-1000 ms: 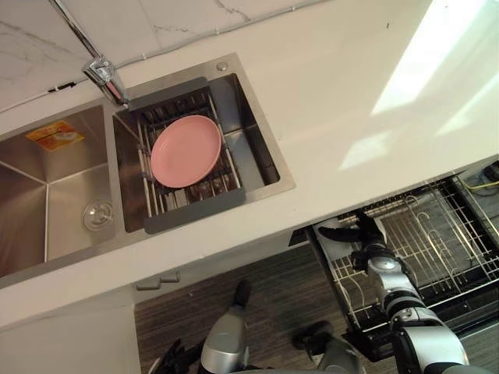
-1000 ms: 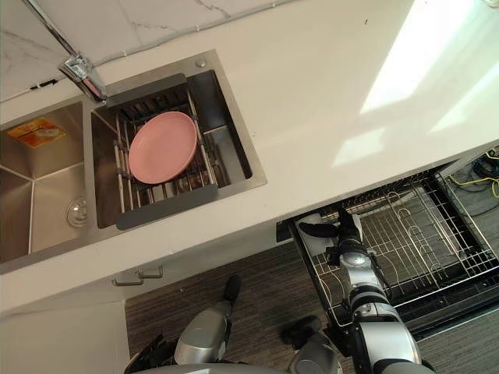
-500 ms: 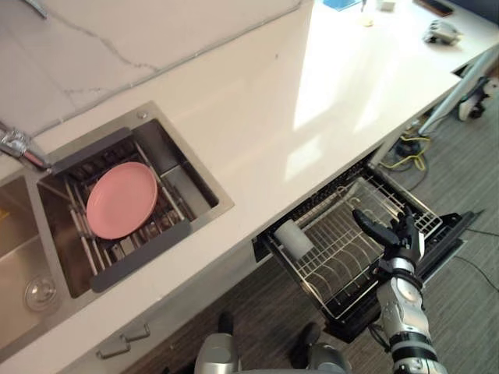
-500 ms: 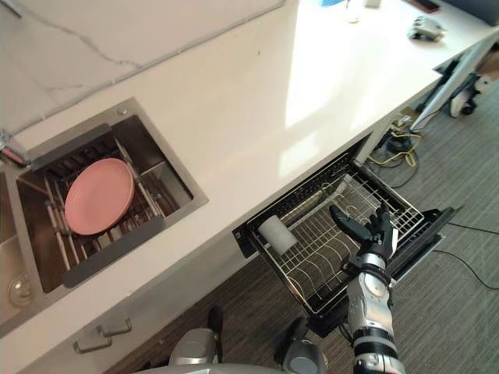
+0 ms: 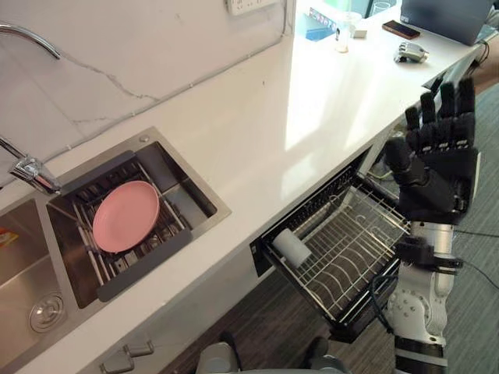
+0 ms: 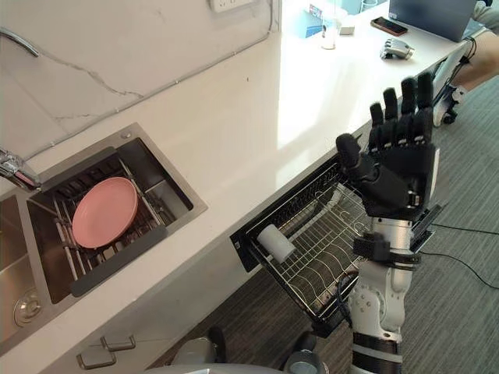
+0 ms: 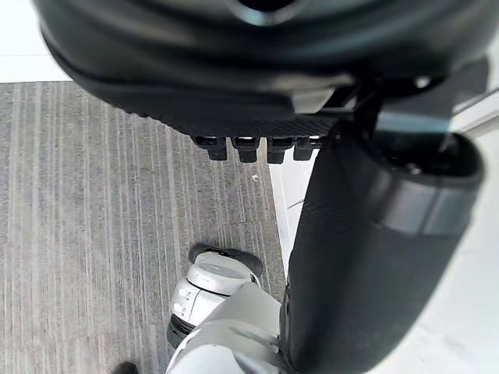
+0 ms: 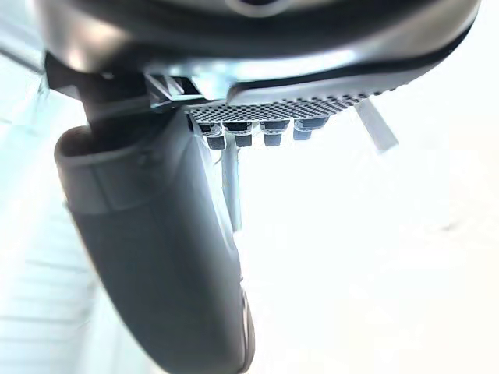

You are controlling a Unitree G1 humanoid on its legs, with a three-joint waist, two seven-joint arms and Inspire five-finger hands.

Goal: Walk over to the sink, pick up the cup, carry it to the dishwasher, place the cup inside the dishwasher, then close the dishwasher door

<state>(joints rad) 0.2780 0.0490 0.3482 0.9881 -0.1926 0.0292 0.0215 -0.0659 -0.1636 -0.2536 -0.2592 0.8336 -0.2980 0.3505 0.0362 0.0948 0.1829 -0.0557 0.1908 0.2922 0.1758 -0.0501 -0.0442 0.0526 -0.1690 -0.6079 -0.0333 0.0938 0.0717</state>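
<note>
The white cup (image 5: 290,245) lies on its side in the back left corner of the pulled-out dishwasher rack (image 5: 355,249), below the counter edge. Its dark door (image 5: 360,327) hangs open under the rack. My right hand (image 5: 437,160) is raised high above the rack's right side, palm away from me, open with its fingers straight and spread, holding nothing. It shows in the right eye view as well, right hand (image 6: 398,164) well above the cup (image 6: 274,243). My left hand (image 7: 257,93) hangs over the grey floor, open and holding nothing.
A pink plate (image 5: 125,216) rests on a drying rack in the steel sink (image 5: 199,195), with the faucet (image 5: 31,171) behind it. The white counter (image 5: 296,117) runs to the far right, where a phone (image 5: 404,29) and small items lie.
My right hand rose from the rack to a high, spread pose in front of the camera. The cup stays in the rack. The camera has swung, shifting the whole scene.
</note>
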